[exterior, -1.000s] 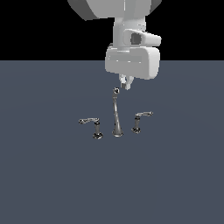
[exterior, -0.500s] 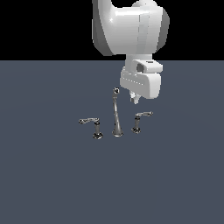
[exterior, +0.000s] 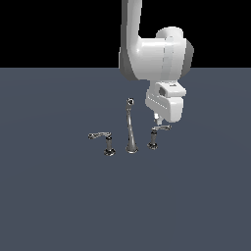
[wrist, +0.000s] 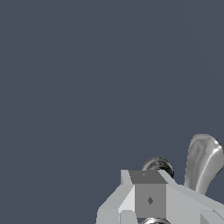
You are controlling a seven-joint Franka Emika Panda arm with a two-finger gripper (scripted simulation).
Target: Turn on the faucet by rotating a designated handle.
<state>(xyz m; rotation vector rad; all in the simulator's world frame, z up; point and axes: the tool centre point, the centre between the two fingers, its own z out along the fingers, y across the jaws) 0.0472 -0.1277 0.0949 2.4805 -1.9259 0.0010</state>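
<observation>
Exterior view, faucet (exterior: 130, 128): it is standing on the dark floor (exterior: 59, 206), its tall tapered spout in the middle between two lever posts.
Exterior view, handle (exterior: 158, 132): the lever is sitting on the exterior view's right of the spout; a similar lever (exterior: 100, 138) is standing about as close on the exterior view's left.
Exterior view, gripper (exterior: 156, 119): it is hanging directly above the handle, fingertips just over or touching the lever arm; contact is too small to settle.
Exterior view, fingers: whether they are parted or pressed together I cannot tell, as the white hand is hiding them.
Wrist view, gripper (wrist: 151, 199): grey finger blocks are filling the foreground, with a chrome post top (wrist: 157, 165) peeking past them and a curved chrome piece (wrist: 203, 159) showing beside it.
Handling judgement: the lever is looking rigid, smooth and slippery, pivoting on its post; pushing sideways near the lever's free end is likely giving the best leverage, rather than pinching the post.
</observation>
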